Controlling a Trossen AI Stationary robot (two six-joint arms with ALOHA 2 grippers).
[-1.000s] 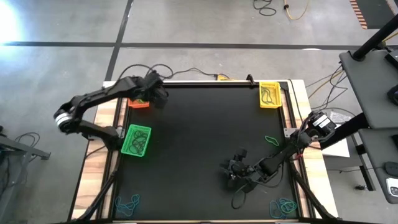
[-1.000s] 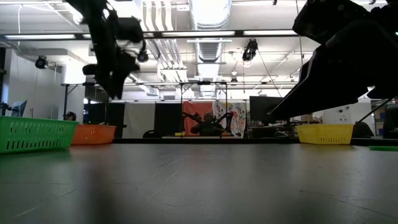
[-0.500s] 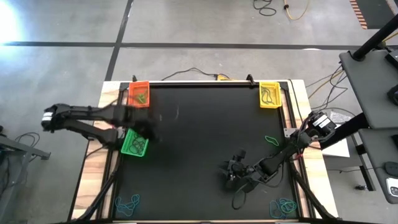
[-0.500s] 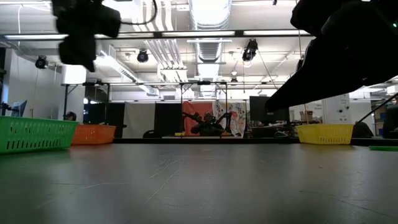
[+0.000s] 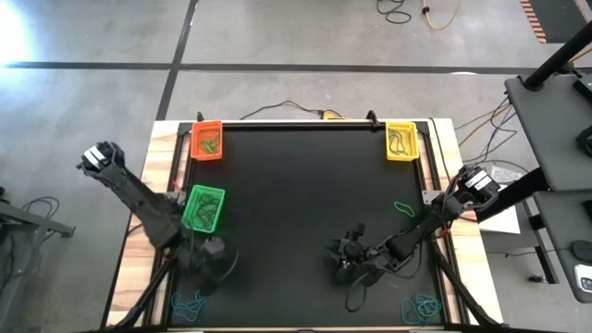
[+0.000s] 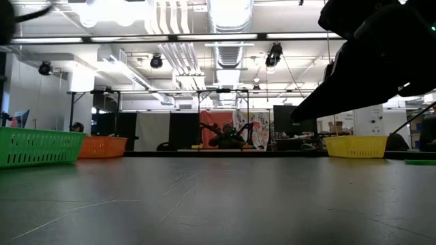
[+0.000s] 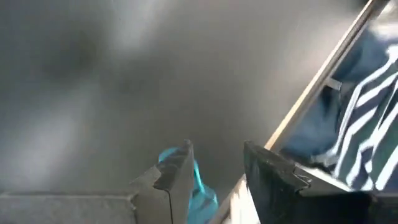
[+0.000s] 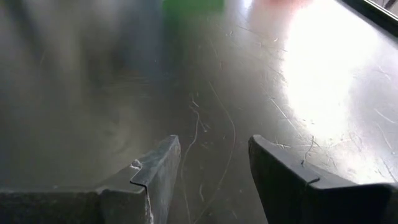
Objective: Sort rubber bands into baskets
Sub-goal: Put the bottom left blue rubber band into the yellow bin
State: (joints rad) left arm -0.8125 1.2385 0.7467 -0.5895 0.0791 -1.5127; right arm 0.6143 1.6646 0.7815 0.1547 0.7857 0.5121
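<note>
High view: the left gripper (image 5: 211, 250) hangs just below the green basket (image 5: 203, 208), near the teal bands (image 5: 190, 302) heaped at the table's lower-left corner. This looks like the reach for a fresh band, and the next move would be to drop onto that heap and pinch one loop. The green basket's long axis runs up-down, as do those of the orange basket (image 5: 206, 141) and yellow basket (image 5: 400, 141), both along the far edge and already holding bands. The right gripper (image 5: 346, 256) rests low on the mat, well right of the green basket; another blue heap (image 5: 421, 308) lies at the lower-right corner.

Low view: the green basket (image 6: 37, 147), orange (image 6: 102, 146) and yellow (image 6: 357, 145) stand level.

Left wrist view: its fingers (image 7: 177, 177) stand apart, empty, with a teal band (image 7: 198, 186) just beyond them.

Right wrist view: its fingers (image 8: 155, 177) are spread over bare mat.
</note>
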